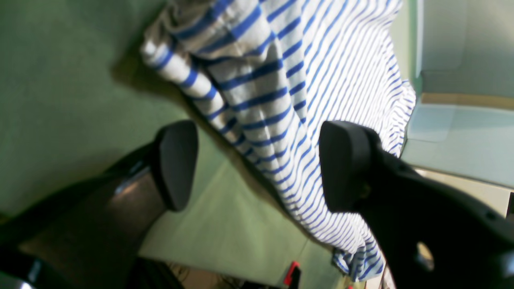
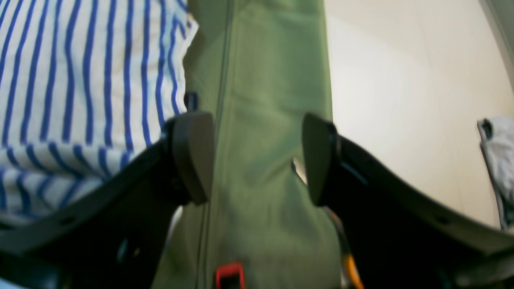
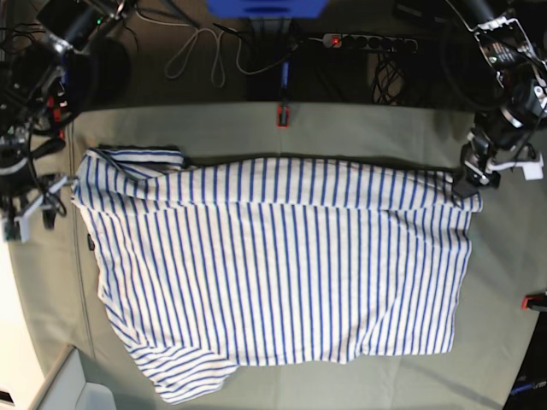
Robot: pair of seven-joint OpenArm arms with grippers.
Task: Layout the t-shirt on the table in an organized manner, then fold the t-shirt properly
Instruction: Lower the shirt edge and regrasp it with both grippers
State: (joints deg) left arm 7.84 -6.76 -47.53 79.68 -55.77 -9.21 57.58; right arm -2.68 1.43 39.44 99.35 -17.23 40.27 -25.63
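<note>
One t-shirt (image 3: 282,256), one table (image 3: 504,256), two arms

Beyond the far edge of the work surface the floor (image 3: 214,85) is dark, strewn with looping cables (image 3: 198,53). A black power strip (image 3: 367,41) with a lit red switch lies there beside a blue block (image 3: 267,7). Off one side a pale cream floor (image 2: 401,100) shows, brightly lit, with light falling evenly from overhead.
</note>
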